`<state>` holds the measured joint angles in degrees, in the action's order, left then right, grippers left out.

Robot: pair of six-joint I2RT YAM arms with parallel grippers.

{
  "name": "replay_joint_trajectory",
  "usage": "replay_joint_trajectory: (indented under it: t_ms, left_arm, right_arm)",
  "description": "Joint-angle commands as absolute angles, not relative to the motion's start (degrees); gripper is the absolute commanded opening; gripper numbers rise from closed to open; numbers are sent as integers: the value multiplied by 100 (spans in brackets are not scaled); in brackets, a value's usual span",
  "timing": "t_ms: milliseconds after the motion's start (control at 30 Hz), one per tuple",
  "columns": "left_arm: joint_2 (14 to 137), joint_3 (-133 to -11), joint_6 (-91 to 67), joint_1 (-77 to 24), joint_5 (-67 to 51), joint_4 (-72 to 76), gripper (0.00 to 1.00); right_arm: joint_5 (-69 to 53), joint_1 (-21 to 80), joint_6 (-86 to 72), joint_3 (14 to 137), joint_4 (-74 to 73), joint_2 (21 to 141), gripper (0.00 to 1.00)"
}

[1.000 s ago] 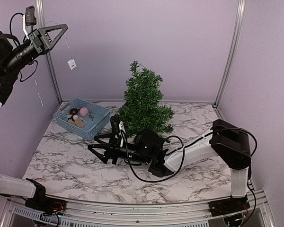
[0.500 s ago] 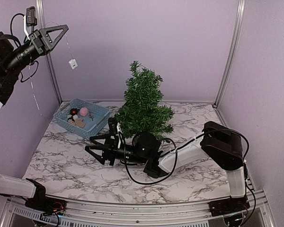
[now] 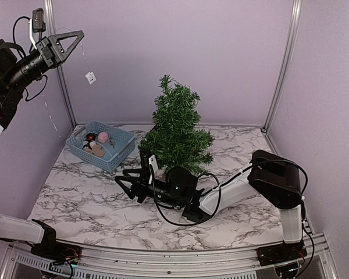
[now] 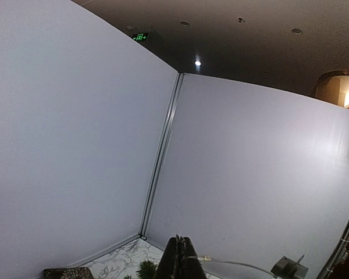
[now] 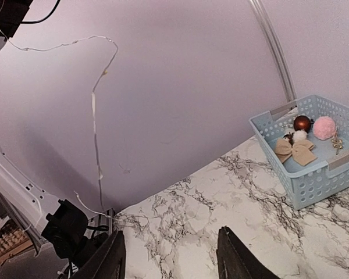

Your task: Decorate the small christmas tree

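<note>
The small christmas tree (image 3: 175, 129) stands at the back middle of the marble table; its tip shows low in the left wrist view (image 4: 145, 269). My left gripper (image 3: 79, 35) is raised high at the far left, shut on a thin light-string wire (image 3: 85, 58) with a small white piece (image 3: 91, 77) dangling. In the left wrist view the fingers (image 4: 182, 258) are pressed together on the wire (image 4: 232, 263). My right gripper (image 3: 123, 181) is open and empty, low over the table left of the tree, jaws wide apart (image 5: 171, 256). The wire (image 5: 96, 99) hangs at the left of the right wrist view.
A light blue basket (image 3: 117, 152) at the back left holds a red ball (image 5: 302, 122), a pink pom-pom (image 5: 324, 128) and a beige bow (image 5: 296, 150). Purple walls with metal corner posts (image 3: 285, 64) enclose the table.
My right gripper has drawn back to the right, nearer the tree, after reaching slightly left. The left gripper holds almost still with the wire; the dangling piece swings a little.
</note>
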<state>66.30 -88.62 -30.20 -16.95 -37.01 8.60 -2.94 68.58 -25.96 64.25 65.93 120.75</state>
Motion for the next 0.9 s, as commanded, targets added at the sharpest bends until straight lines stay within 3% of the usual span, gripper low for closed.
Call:
replay_joint_trajectory:
  t_ms: [0,200,400,533,633,767,867]
  left_arm:
    - [6616,-8855,-2920,-1722,-3678,1072,0]
    - [6620,-8829,-2934,-1731,-3683,1063,0]
    - [6609,-8815,-2940,-1731,-3671,1063,0]
    - [6601,-8811,-2962,-1762,-3674,1072,0]
    - [6552,-8774,-2969,-1781,-3655,1072,0]
    - [6498,-8737,-2971,-1791,-3621,1070,0]
    - [6495,-8723,-2968,-1796,-3613,1070,0]
  right_arm:
    - [-26,6908,-2549,6249,6709,11840,52]
    - [66,6908,-2622,6100,7140,12041,53]
    - [-528,6948,-2816,6350,7619,12304,64]
    - [-572,7002,-2882,6567,7655,12470,65]
    - [-603,7039,-2922,6687,7777,12568,60]
    - [-598,7058,-2869,6811,7809,12620,42]
    - [-572,7057,-2815,6952,7760,12666,41]
